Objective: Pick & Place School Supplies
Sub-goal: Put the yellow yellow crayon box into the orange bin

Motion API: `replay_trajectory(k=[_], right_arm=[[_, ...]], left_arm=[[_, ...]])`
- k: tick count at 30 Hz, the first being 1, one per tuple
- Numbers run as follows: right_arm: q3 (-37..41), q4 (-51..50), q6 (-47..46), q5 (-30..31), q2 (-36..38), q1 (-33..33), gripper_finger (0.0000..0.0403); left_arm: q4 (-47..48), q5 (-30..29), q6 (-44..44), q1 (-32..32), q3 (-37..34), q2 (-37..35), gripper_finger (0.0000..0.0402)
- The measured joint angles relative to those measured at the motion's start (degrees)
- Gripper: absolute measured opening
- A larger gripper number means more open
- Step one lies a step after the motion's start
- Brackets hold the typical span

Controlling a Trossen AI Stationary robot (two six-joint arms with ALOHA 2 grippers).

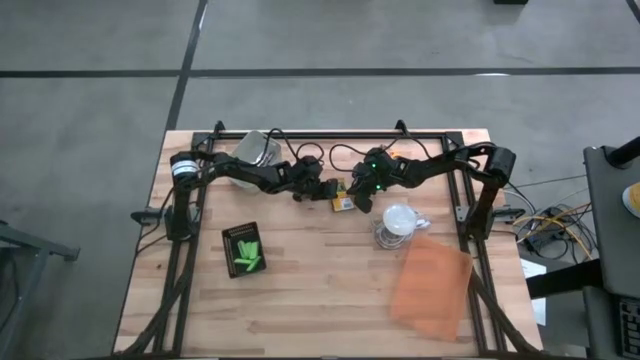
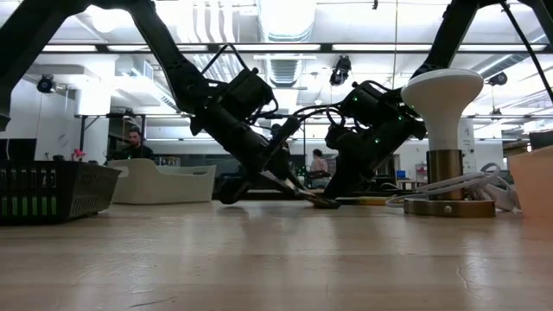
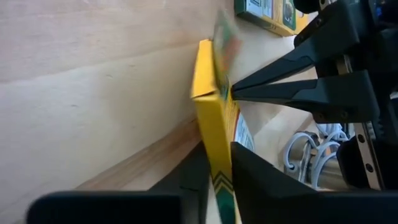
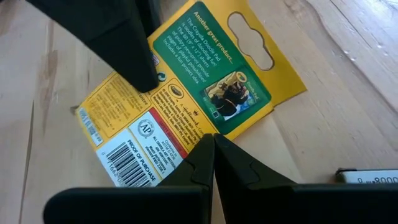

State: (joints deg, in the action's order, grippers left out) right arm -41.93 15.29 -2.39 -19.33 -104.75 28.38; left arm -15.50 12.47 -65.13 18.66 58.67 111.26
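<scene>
I see my left gripper pinched tight on the thin edge of a flat yellow cardboard box. It sits on the smooth wooden table near the middle, toward 12 o'clock. My right gripper is squeezed closed, holding nothing, its tips resting on that box's printed back.
</scene>
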Motion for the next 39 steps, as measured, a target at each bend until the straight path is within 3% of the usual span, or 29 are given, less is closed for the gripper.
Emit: replay_trajectory(k=[5,14,29,39], right_arm=[[0.0,0.0,0.0,0.0,0.0,0.0,0.0008],[0.1,0.1,-0.6,-1.2,1.2,0.0,0.0008],[0.2,-4.3,-2.1,-1.3,12.9,0.0,0.0008],[0.1,-8.3,-1.9,15.3,23.7,0.2,0.0008]], left_arm=[[0.0,-0.1,-0.3,0.0,0.0,0.0,0.0037],[0.8,-0.1,-0.3,0.0,0.1,0.0,0.0054],[0.9,-0.2,-0.4,0.0,0.1,-0.1,0.0043],[0.1,-2.7,0.2,0.0,0.0,-3.5,0.0043]])
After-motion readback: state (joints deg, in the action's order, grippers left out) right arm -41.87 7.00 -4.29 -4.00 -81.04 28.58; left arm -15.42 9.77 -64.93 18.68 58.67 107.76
